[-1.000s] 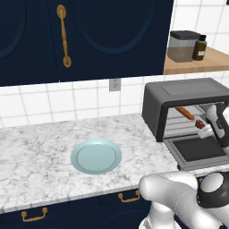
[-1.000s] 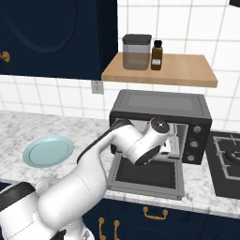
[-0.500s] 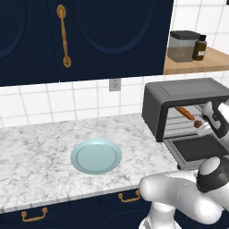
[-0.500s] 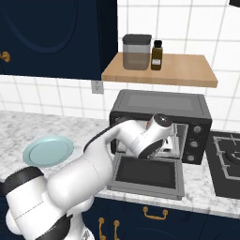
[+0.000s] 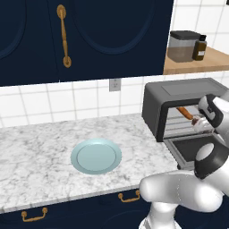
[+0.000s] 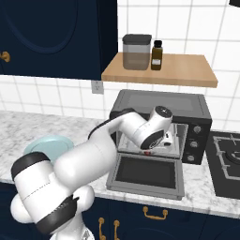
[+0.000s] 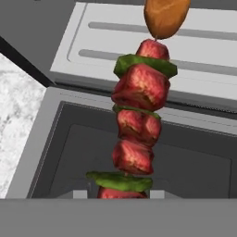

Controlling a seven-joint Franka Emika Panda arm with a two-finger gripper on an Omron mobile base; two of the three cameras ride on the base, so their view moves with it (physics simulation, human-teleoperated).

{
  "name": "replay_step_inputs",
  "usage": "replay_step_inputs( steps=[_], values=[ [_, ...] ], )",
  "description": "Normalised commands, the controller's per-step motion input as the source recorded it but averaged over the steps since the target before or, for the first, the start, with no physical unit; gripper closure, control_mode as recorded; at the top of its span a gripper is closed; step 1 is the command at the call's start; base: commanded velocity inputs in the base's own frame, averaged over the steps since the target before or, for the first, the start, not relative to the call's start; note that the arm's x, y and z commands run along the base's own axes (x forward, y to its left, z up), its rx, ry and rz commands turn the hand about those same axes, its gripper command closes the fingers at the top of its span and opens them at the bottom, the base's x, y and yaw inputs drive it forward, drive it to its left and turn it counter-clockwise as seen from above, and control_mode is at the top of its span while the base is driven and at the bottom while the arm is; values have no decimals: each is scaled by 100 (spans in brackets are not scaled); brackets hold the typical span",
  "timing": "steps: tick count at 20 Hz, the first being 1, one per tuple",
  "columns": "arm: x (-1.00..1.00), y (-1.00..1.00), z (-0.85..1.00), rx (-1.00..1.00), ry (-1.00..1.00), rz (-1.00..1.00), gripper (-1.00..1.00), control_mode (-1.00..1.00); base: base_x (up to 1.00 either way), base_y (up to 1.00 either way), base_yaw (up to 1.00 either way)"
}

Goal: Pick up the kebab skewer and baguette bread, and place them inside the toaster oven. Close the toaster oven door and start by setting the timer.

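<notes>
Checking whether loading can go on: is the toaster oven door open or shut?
Open. The toaster oven door lies folded down flat in front of the toaster oven, glass facing up, leaving the cavity with the baguette bread exposed.

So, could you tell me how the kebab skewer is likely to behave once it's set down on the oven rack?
The kebab skewer looks stiff: it holds a straight line. Its chunky meat pieces probably keep it from rolling. Being long and thin, it would probably rest on top of the toaster oven rack's narrow grooves.
</notes>
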Motion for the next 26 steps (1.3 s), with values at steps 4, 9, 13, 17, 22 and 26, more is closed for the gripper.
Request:
replay_step_inputs(
  steps=[4, 9, 13, 17, 22, 26],
  values=[
    [-1, 0, 23, 0, -2, -1, 100, -100, 0, 0, 0],
    [-23, 11, 2, -1, 4, 0, 100, -100, 0, 0, 0],
    [-14, 17, -3, -1, 7, 0, 100, -100, 0, 0, 0],
    [9, -6, 0, 0, 0, -5, 100, -100, 0, 0, 0],
    [2, -11, 0, 0, 4, -14, 100, -100, 0, 0, 0],
    [0, 21, -7, -1, 0, 0, 100, -100, 0, 0, 0]
  ],
)
